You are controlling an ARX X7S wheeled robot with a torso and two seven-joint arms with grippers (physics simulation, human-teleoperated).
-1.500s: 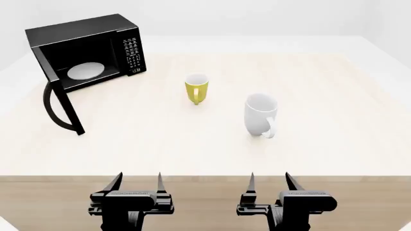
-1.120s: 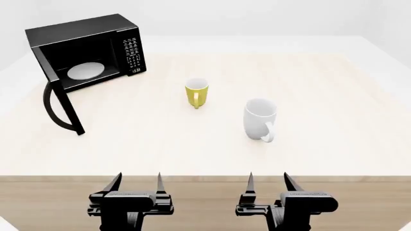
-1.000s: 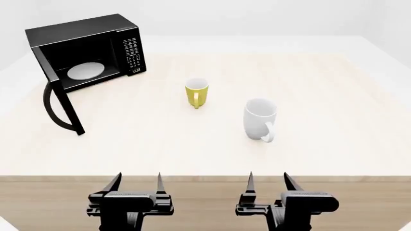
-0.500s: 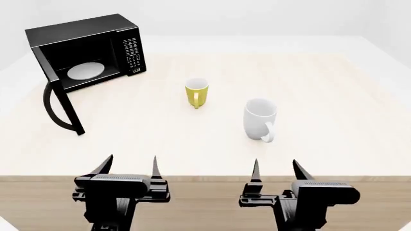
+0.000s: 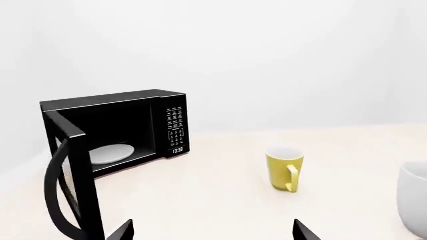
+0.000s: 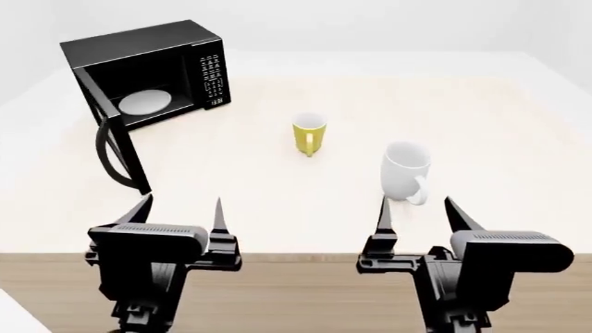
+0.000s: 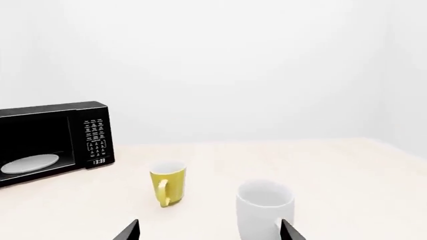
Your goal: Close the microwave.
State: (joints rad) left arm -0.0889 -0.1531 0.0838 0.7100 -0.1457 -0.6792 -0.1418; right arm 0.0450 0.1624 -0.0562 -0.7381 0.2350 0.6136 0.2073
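Observation:
The black microwave (image 6: 176, 52) stands at the table's far left with its door (image 6: 116, 142) swung wide open toward me, the curved handle on the door's outer edge. A white round plate (image 6: 146, 103) lies inside, and the keypad panel (image 6: 215, 76) faces right. In the left wrist view the microwave (image 5: 133, 125) and its open door (image 5: 75, 185) are ahead on the left. My left gripper (image 6: 179, 211) hovers open and empty near the table's front edge, a short way in front of the door. My right gripper (image 6: 416, 211) is open too, just in front of the white mug.
A yellow mug (image 6: 310, 135) stands mid-table and a larger white mug (image 6: 405, 172) sits nearer, right of centre. The light wooden table (image 6: 277, 208) ends in a front edge just under both grippers. Both mugs also appear in the right wrist view: yellow mug (image 7: 167, 189), white mug (image 7: 263, 210).
Both grippers have risen and moved forward over the table's front edge. The head view has shifted, so the microwave and mugs sit further right in it. The door has not moved.

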